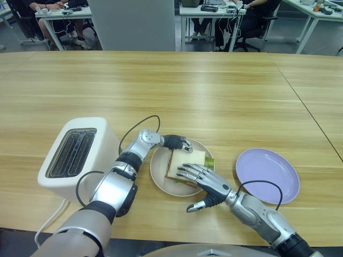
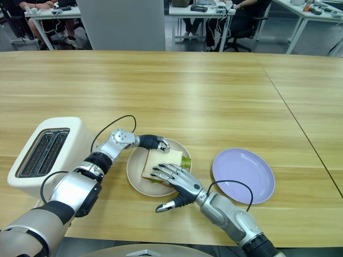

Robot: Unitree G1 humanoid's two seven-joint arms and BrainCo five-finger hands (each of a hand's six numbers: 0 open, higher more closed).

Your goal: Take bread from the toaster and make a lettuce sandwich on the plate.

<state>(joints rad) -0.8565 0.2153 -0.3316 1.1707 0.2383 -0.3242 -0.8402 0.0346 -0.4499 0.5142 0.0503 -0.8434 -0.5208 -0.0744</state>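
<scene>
Pressing the flat, open fingers (image 1: 188, 170) of my right hand (image 1: 206, 179) on the top bread slice (image 1: 187, 157), I should push softly so the lettuce (image 1: 209, 162) does not slip out. My left hand (image 1: 176, 142), fingers curled and holding nothing, sits on the far corner of the bread to keep it from sliding.

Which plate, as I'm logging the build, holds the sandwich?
The beige plate, next to the toaster, carries the sandwich; the purple plate lies further to the robot's right, apart from it.
</scene>
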